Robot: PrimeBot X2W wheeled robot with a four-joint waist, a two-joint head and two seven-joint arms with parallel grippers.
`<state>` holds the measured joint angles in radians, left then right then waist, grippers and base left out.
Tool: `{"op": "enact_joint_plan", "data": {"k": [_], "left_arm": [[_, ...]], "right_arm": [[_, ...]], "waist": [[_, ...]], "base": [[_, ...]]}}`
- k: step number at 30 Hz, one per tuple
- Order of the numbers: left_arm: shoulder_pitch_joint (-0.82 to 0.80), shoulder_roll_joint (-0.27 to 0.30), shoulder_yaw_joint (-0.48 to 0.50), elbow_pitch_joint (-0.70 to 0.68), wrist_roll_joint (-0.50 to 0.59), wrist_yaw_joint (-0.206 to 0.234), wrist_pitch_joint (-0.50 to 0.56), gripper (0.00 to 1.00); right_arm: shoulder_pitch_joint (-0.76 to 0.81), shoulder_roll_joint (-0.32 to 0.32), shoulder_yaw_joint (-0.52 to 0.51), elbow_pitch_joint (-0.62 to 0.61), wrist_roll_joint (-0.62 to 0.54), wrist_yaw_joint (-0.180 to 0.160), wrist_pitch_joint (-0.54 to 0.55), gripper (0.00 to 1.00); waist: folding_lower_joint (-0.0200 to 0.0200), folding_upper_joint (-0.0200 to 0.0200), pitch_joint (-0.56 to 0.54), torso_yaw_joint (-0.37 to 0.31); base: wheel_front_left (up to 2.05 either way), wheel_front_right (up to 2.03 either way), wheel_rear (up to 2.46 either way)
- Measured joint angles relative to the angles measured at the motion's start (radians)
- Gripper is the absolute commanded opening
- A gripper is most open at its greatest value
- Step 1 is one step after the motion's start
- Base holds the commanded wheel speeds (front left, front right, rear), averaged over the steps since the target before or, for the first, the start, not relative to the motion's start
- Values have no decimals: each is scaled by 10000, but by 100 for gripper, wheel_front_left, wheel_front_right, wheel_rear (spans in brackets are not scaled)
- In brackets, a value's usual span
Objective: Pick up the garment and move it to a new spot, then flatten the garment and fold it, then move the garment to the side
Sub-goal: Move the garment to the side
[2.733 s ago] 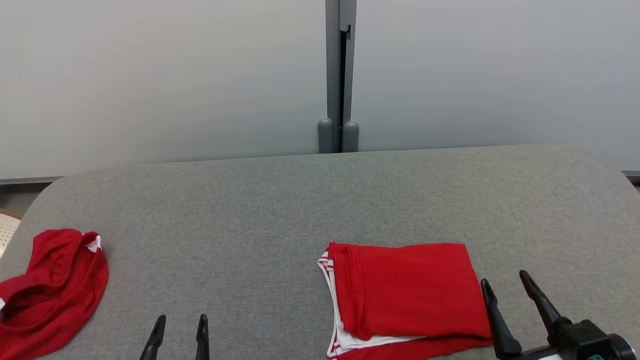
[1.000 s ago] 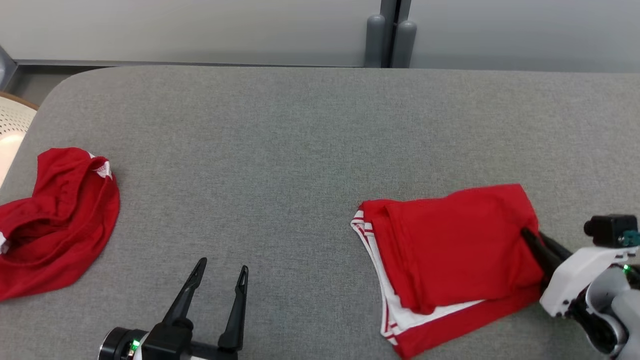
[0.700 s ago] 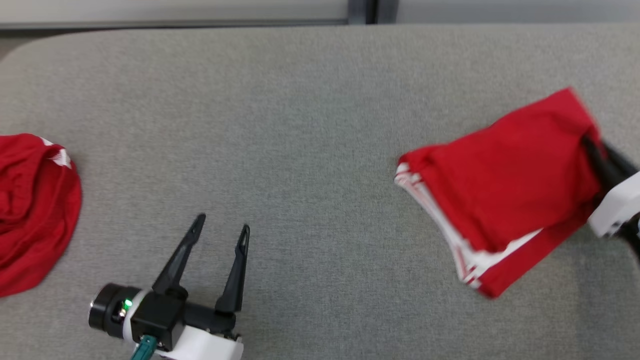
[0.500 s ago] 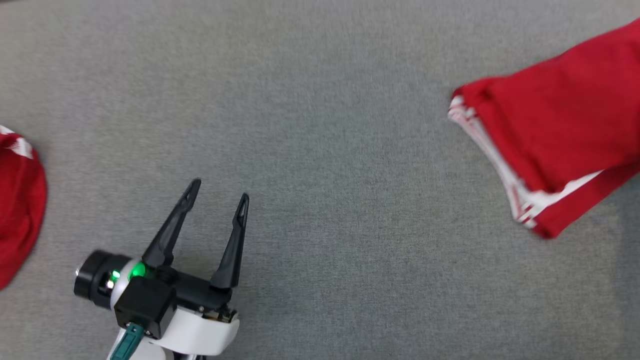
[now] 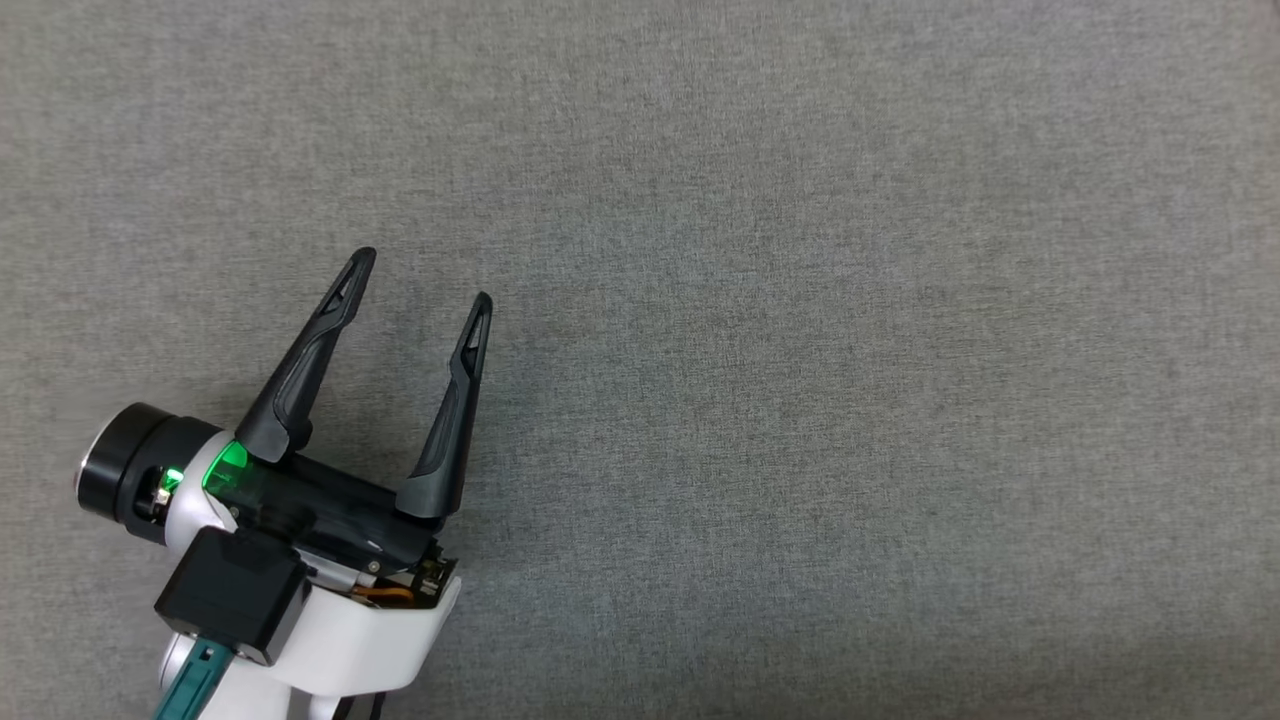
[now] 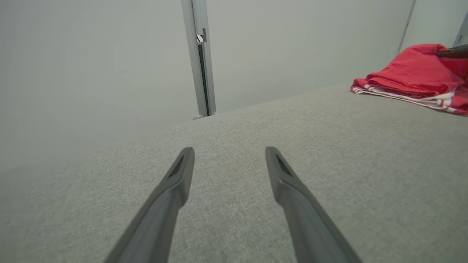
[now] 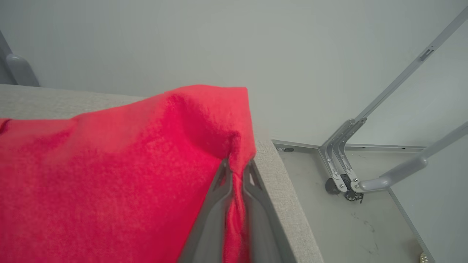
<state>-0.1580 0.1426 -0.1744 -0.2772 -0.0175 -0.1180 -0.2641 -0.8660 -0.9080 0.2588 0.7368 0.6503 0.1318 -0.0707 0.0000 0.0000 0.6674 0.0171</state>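
In the head view, the left gripper [image 5: 424, 277] is seen at the lower left. Its two dark fingers are spread wide, with nothing held between them, and are pointed up the frame over the grey table [image 5: 800, 300], whose cloth top runs on to the right.

In the left wrist view, the same two fingers are seen rising from the bottom middle, set well apart above the table top. A grey post [image 6: 200, 58] is seen at the upper middle against the pale wall [image 6: 91, 73]. The garment [image 6: 406, 78] (red, with white stripes along its lower edge) is found at the upper right. It is folded, its striped edge rests on the table, and it is well apart from the left gripper.

In the right wrist view, the left and middle of the frame are taken up by the garment, which is drawn up into a peak near the table's edge. At the lower middle, the right gripper [image 7: 237, 164] is seen closed narrowly on a pinch of the red cloth at the garment's right-hand edge. Farther right, a metal frame [image 7: 351, 171] is seen standing on the floor [image 7: 365, 226].
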Motion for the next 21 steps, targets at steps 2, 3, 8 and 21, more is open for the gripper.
{"op": "enact_joint_plan", "data": {"k": [2, 3, 8, 21], "left_arm": [[-52, 31, -10, -48, -10, -12, 0, 100], [-108, 46, -15, -58, -10, -15, 0, 100], [-174, -6, -123, 157, -29, -40, 0, 100], [805, -556, 144, 1793, -245, 374, 2, 100]], "right_arm": [[-42, -192, -288, 10, -316, 2, 105, 0], [-83, -278, -449, 48, -477, 2, 125, 0], [-409, 105, -1229, 290, -1726, 0, -188, 100], [2075, 4564, -1967, -502, -5191, 0, -1641, 100]], "waist": [[0, 0, 182, -15], [0, 0, 249, -11], [0, 0, 184, 55], [0, 0, -2036, 327]], "base": [[0, 0, 0], [0, 0, 0], [0, 0, 0], [0, 0, 0]]}}
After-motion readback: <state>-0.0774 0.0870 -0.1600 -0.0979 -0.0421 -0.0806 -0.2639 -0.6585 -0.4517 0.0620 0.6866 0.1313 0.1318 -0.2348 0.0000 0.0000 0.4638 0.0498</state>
